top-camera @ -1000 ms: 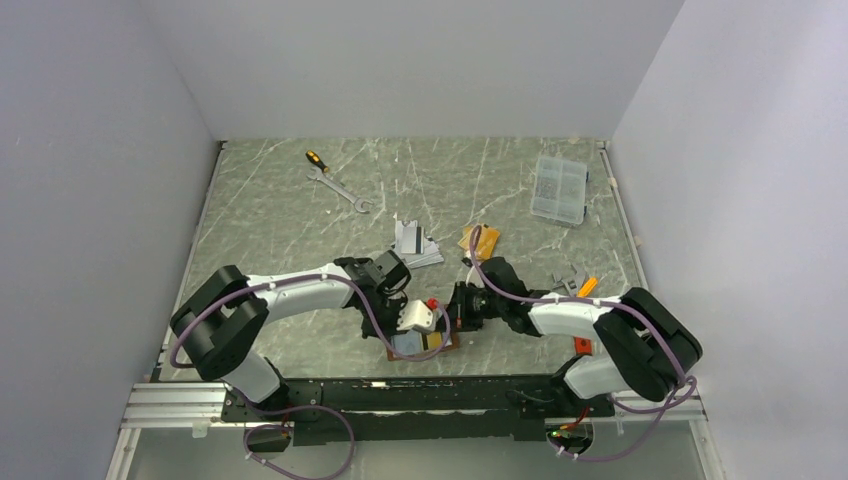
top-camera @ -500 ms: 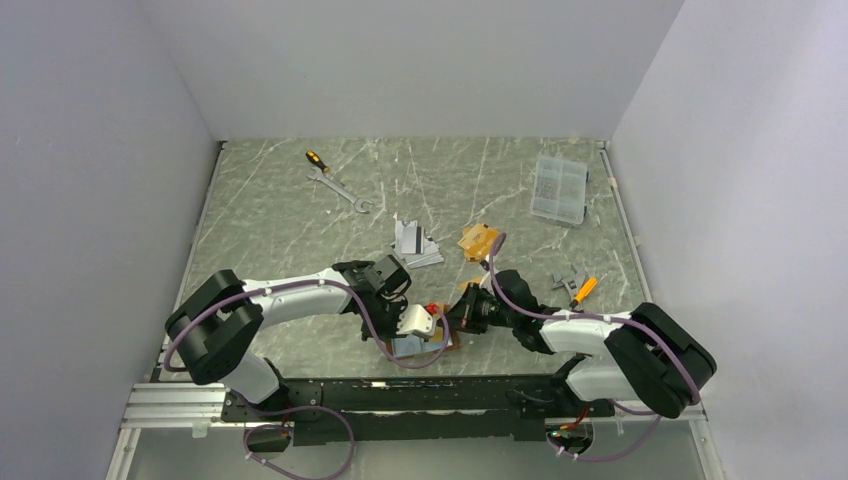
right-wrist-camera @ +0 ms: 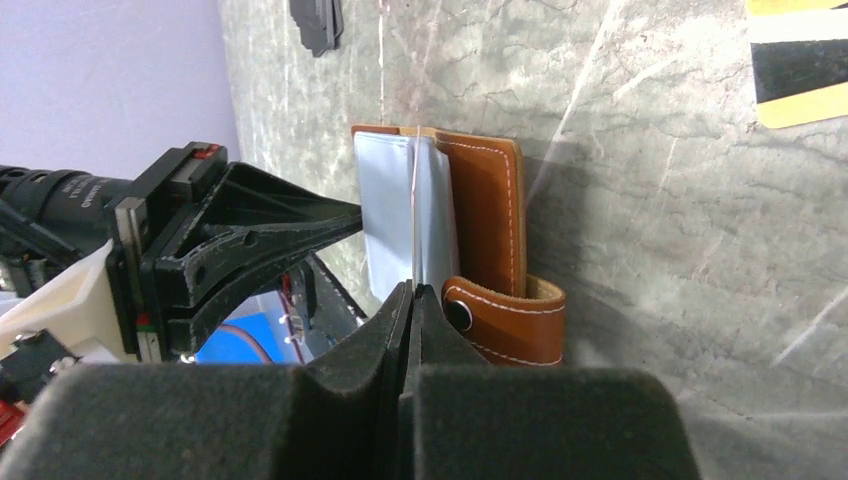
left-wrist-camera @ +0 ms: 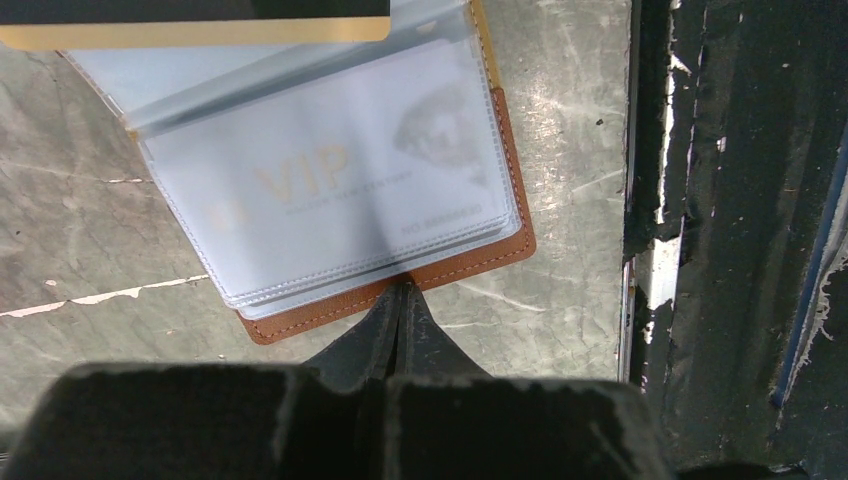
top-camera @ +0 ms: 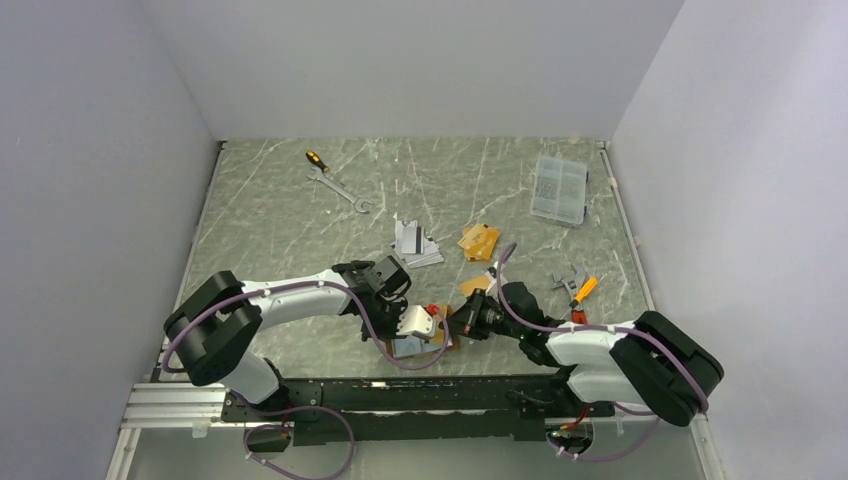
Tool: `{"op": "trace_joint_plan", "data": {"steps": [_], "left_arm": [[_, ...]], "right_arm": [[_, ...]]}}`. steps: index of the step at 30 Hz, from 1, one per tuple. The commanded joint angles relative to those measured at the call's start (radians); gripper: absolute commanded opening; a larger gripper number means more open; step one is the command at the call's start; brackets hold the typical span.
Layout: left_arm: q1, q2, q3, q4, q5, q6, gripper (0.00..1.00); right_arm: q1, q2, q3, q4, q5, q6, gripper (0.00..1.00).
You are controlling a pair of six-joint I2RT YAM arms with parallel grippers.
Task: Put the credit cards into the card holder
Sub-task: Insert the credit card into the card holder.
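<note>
The card holder point(top-camera: 440, 347) point(left-wrist-camera: 400, 283) lies open near the table's front edge, brown leather with clear sleeves point(left-wrist-camera: 330, 190). One sleeve shows a pale card marked VIP. My right gripper point(top-camera: 463, 321) point(right-wrist-camera: 412, 290) is shut on a gold credit card point(left-wrist-camera: 200, 22), edge-on point(right-wrist-camera: 413, 200) in its own view and standing among the sleeves beside the snap flap point(right-wrist-camera: 505, 320). My left gripper point(top-camera: 420, 330) point(left-wrist-camera: 405, 290) is shut, its tips against the holder's edge. More credit cards lie behind: a silver pile point(top-camera: 413, 244), gold ones point(top-camera: 479, 241) and a single gold one point(top-camera: 474, 286) point(right-wrist-camera: 800, 60).
A wrench point(top-camera: 342, 189) and a small screwdriver point(top-camera: 316, 160) lie at the back left. A clear plastic box point(top-camera: 560, 188) sits at the back right. Small tools with an orange handle point(top-camera: 578, 288) lie behind my right arm. The black base rail point(left-wrist-camera: 700, 250) runs close beside the holder.
My right arm has swung its elbow right and toward the front edge while its gripper stayed at the holder. A single gold card now shows behind it. The left arm has barely moved.
</note>
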Motion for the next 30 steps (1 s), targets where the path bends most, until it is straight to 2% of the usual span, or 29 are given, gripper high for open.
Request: {"op": "trace_joint_plan", "data": {"steps": [1,11,21,30], "left_arm": [[-0.014,0.048,-0.041,0.013,-0.025,0.011,0.00],[-0.014,0.052,-0.031,0.003,-0.029,0.011,0.00],[-0.014,0.041,-0.028,-0.005,-0.031,0.008,0.00],[-0.014,0.052,-0.024,-0.005,-0.032,0.006,0.00]], "right_arm": [[0.005,-0.049,-0.033,0.131,0.023,0.031,0.00],[0.004,0.039,-0.054,0.284,-0.033,0.055,0.00],[0.004,0.061,-0.005,0.167,-0.042,-0.031,0.00],[0.004,0.116,-0.022,0.267,-0.079,-0.010,0.00]]}}
